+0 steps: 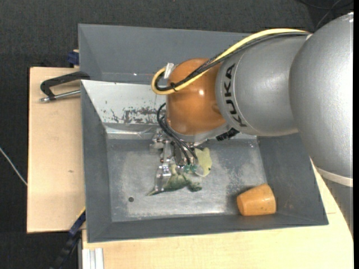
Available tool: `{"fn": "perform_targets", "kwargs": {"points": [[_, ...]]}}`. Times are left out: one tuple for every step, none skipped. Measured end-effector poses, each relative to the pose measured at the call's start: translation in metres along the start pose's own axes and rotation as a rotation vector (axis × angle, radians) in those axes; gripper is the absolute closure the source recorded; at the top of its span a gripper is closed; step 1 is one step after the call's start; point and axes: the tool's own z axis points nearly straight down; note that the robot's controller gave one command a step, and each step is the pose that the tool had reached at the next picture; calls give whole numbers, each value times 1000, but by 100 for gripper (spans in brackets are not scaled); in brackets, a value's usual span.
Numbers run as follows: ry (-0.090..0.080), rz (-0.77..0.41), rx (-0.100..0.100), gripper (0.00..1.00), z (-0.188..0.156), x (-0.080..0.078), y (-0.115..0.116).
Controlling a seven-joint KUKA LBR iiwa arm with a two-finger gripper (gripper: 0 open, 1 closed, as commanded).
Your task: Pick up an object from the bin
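Note:
My gripper (pixel 171 170) reaches down under the orange wrist cover to the middle of the bin floor. Its fingertips rest on a small green and pale crumpled thing (pixel 185 181) that looks like a leafy toy or wrapper, with a pale yellowish part (pixel 205 162) at its right. Whether that thing sits between the fingers is hidden by the gripper's own metal parts. An orange block with rounded corners (pixel 257 200) lies at the front right of the bin, well apart from the gripper.
The arm and its orange cover hang over the back middle of the bin. The left half of the floor is bare metal with a small dark spot (pixel 131 199).

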Motion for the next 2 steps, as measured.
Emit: {"fn": "perform_targets", "kwargs": {"points": [[-12, -28, -7, 0, 51, 2, -71], [-19, -33, -9, 100, 48, 0, -68]]}}
